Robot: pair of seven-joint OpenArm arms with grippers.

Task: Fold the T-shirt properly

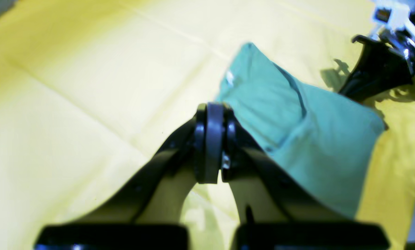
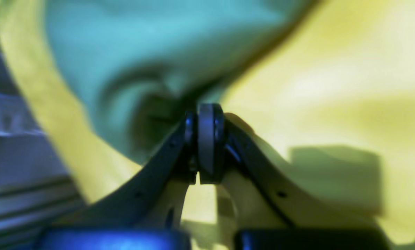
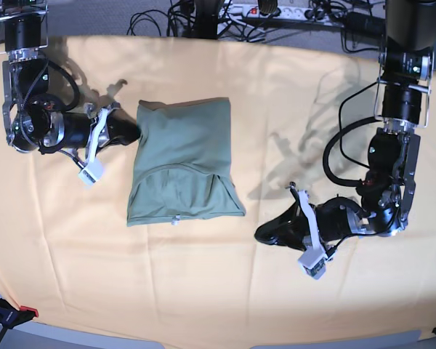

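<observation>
The sage-green T-shirt (image 3: 183, 160) lies folded into a rough rectangle on the yellow-orange cloth, with its collar side toward the near edge. My right gripper (image 3: 136, 131) is shut, its tip at the shirt's upper left edge; in the right wrist view the right gripper (image 2: 207, 114) has its pads together just short of the blurred T-shirt (image 2: 141, 52). My left gripper (image 3: 261, 234) is shut and is held well above the cloth, a little to the right of the shirt's lower right corner. The left gripper (image 1: 211, 114) has nothing between its pads, and the T-shirt (image 1: 298, 132) lies beyond it.
The yellow-orange cloth (image 3: 334, 109) covers the whole table. Black cables and a power strip (image 3: 276, 11) run along the far edge. A clamp (image 3: 18, 314) grips the near left corner. The right arm's gripper (image 1: 374, 73) shows at the top right of the left wrist view.
</observation>
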